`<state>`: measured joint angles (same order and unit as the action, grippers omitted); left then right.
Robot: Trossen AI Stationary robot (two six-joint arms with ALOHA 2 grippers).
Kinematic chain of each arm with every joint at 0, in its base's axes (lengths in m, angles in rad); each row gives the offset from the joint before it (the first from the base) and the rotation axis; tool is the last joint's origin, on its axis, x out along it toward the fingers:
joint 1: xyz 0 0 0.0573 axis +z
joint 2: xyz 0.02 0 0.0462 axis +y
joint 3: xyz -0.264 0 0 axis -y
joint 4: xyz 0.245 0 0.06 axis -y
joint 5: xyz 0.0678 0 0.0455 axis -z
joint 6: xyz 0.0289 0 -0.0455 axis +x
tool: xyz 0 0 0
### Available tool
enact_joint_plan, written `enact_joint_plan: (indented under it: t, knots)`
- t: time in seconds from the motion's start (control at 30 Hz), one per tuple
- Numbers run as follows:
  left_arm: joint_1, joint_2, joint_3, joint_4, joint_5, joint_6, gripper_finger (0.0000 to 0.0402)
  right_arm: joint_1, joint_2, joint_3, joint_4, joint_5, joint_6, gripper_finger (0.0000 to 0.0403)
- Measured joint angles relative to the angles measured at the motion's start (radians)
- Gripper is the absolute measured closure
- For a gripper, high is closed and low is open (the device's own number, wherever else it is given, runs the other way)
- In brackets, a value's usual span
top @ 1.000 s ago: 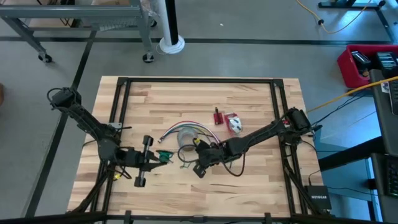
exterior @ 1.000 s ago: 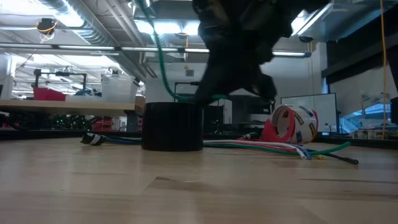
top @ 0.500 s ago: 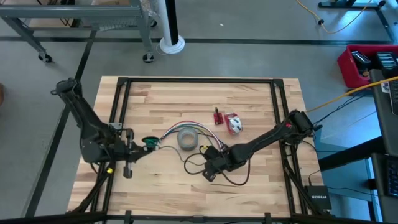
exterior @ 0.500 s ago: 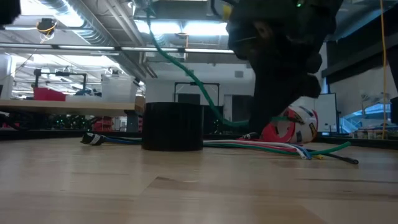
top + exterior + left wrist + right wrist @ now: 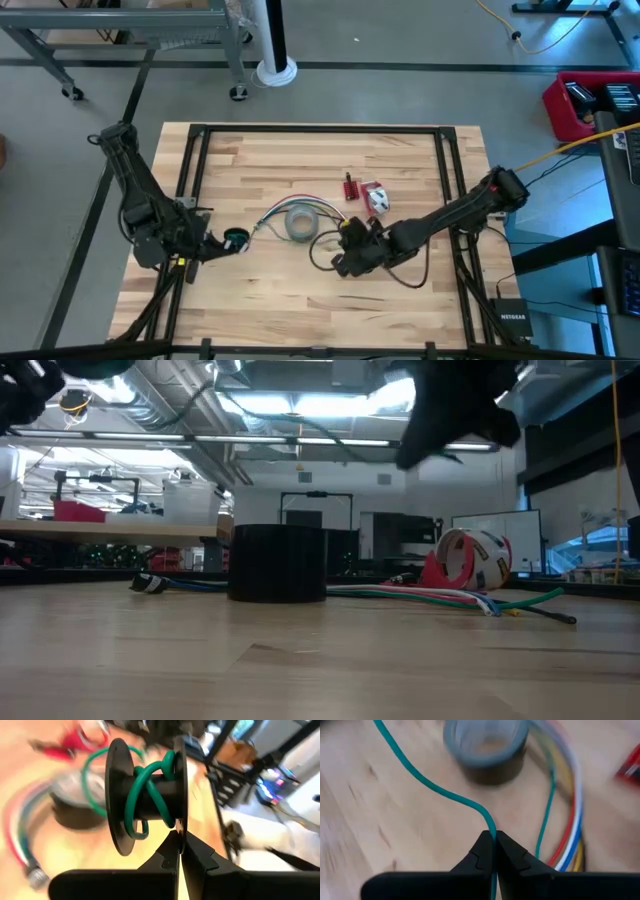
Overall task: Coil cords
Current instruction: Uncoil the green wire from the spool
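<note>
Mid-wind. Left gripper (image 5: 178,851) sat at the near-left of the table (image 5: 300,300), jaws pinched tight on the rim of a black spool (image 5: 145,795). A few loose turns of green cord (image 5: 150,790) were already on the spool's core, crossing over each other, not neat.

Right gripper (image 5: 494,851) was right of centre, near side, jaws clamped on the same cord; the cord (image 5: 435,787) ran out from between the fingers through the air past the grey tape roll (image 5: 487,747) toward the spool. In the overhead view the arm's own cable showed as a dark slack loop (image 5: 325,262) beside the right gripper (image 5: 345,262), just near of the tape roll (image 5: 299,222). The stretch of cord between that gripper and the spool (image 5: 236,238) was too thin to trace.

A bundle of coloured wires (image 5: 567,820) lay beside the tape roll and a red clip (image 5: 350,186) sat further back, both untouched.

Judgement: winding was early, most of the cord was still off the spool. Next move probably needs the right gripper to carry the cord around the core under light tension while the left holds the spool steady. Risk: slack cord snagging on the tape roll or the wires.
</note>
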<state>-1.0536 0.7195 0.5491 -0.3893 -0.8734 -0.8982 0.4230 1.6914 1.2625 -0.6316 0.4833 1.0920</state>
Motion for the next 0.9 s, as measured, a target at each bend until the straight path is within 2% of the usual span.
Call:
enact_joint_plan:
  t: [0.13,0.27,0.57,0.73,0.9]
  knots:
    - [0.0,0.03,0.0,0.015,0.139,-0.102,0.0401,-0.023,-0.063,0.0,0.0,0.097,-0.006,0.0394]
    - [0.0,0.076,0.0,0.012,0.229,-0.213,0.0401,-0.057,-0.113,0.0,0.012,0.177,-0.064,0.0396]
    - [0.001,0.195,0.0,0.03,0.41,-0.459,0.0401,-0.162,-0.163,0.0,0.104,0.192,-0.188,0.0396]
    - [0.007,0.272,0.0,0.179,0.445,-0.446,0.0401,-0.229,-0.163,0.0,0.209,0.118,-0.25,0.0396]
    - [0.045,0.37,0.0,0.447,0.48,-0.28,0.0401,-0.289,-0.163,0.0,0.337,0.033,-0.301,0.0396]
